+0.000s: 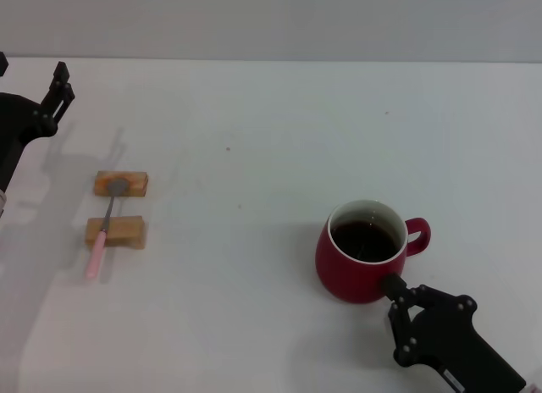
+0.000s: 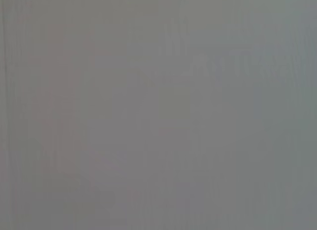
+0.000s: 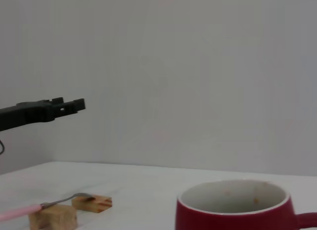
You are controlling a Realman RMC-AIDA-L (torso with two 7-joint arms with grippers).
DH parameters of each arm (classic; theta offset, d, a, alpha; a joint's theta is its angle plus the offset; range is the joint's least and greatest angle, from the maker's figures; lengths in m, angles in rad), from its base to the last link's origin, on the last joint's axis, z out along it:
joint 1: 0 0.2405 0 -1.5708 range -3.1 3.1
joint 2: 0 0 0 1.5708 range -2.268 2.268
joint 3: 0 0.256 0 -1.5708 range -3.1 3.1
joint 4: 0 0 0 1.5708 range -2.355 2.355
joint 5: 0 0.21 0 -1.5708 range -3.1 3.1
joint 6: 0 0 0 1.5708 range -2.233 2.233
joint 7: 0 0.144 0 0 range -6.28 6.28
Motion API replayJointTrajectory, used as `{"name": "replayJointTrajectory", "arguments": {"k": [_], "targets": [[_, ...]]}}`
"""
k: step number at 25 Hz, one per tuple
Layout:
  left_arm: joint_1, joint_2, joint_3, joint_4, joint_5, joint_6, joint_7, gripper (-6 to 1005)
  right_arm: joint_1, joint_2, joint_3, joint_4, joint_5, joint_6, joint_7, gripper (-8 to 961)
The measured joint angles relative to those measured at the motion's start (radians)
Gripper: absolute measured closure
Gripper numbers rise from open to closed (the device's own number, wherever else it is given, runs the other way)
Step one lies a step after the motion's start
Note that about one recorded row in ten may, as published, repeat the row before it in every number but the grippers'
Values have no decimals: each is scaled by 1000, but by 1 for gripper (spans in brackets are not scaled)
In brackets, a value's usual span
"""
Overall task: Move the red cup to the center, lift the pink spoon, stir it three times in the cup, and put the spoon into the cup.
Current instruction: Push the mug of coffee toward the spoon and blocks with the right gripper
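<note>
Head view: the red cup [image 1: 362, 259] sits right of centre on the table [image 1: 254, 139], the right gripper [image 1: 391, 289] touching its near wall, grip unclear. The pink spoon [image 1: 103, 235] bridges two wooden blocks [image 1: 115, 232] far left; the left gripper [image 1: 59, 88] hovers beyond, fingers open. Left wrist view: blank grey. Right wrist view: cup [image 3: 233, 210] close, spoon [image 3: 29, 208] farther off.

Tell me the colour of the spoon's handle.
Pale pink; the pink spoon lies across two wooden blocks, clearest in the head view.
</note>
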Motion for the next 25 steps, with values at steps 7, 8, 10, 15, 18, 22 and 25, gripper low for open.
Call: {"name": "replayJointTrajectory", "arguments": {"k": [7,8,10,15,18,22,25], "targets": [[3,0,0,0,0,0,12,187,-6,1,15,-7,0,1,0,954],[4,0,0,0,0,0,12,187,-8,1,18,-7,0,3,0,954],[4,0,0,0,0,0,12,187,-11,2,23,-7,0,5,0,954],[4,0,0,-2,0,0,12,187,-22,2,46,-7,0,5,0,954],[3,0,0,-2,0,0,12,187,-24,2,57,-14,0,4,0,954],[2,0,0,-3,0,0,12,187,-24,0,74,-17,0,5,0,954],[3,0,0,-3,0,0,12,187,-24,0,90,-19,0,8,0,954]]}}
